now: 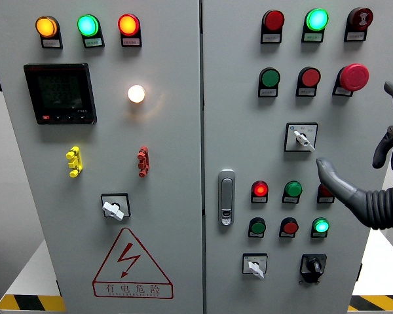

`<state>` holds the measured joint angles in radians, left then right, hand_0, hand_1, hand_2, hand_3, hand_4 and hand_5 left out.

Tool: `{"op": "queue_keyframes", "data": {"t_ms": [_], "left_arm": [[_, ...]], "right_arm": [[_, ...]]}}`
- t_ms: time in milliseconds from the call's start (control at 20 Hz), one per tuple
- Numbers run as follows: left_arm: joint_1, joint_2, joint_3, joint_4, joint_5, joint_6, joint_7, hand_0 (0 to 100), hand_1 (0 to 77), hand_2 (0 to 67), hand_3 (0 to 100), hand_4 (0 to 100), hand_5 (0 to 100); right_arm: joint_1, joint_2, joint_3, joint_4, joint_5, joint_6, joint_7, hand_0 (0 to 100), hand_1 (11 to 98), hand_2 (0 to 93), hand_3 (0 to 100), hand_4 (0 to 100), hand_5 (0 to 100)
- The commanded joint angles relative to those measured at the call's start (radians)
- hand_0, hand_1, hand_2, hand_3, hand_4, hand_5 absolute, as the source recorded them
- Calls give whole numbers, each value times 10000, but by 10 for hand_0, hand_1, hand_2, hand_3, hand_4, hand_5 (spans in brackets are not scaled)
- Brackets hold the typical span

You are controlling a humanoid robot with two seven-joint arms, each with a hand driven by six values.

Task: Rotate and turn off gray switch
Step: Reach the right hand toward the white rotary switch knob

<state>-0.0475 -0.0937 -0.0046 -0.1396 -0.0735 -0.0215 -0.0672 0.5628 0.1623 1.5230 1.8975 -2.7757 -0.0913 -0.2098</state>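
Control panel; right hand mostly closed, near gray switch.

Gray switch: small rotary selector on a square black-framed plate, on the right-hand cabinet door. White-gray lever knob, tilted, its tip pointing down and to the right. Sits just up and left of the right hand, near the extended fingertip but apart from it. No contact visible between finger and knob.
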Motion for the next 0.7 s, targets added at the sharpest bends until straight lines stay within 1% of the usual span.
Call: {"op": "queue_keyframes", "data": {"t_ms": [0,50,200,300,350,450,650], "left_arm": [[0,1,0,0,-1,0,-3,0,0,132,183,95,117],[0,1,0,0,-1,0,13,0,0,132,183,95,117],[0,1,0,0,-1,0,-3,0,0,132,183,95,118],[0,1,0,0,-1,0,-3,0,0,132,183,95,118],[0,-14,0,0,-1,0,-3,0,0,132,183,95,118],[0,1,0,0,-1,0,-3,0,0,132,183,95,118],[0,1,0,0,-1,0,-3,0,0,132,183,95,118]], "right_arm": [[48,18,94,15,129,328,-4,0,465,241,894,1000,928],[48,18,95,46,266,497,-34,0,452,275,885,1000,930],[79,18,110,46,329,682,-126,0,441,364,874,1000,930],[94,18,110,16,344,973,-355,0,436,463,866,1000,932],[155,18,110,0,344,1096,-448,0,433,486,862,1000,931],[323,18,110,-137,360,1235,-464,0,422,543,856,1000,931],[569,18,125,-551,360,1312,-632,0,416,585,849,1000,932]]}}
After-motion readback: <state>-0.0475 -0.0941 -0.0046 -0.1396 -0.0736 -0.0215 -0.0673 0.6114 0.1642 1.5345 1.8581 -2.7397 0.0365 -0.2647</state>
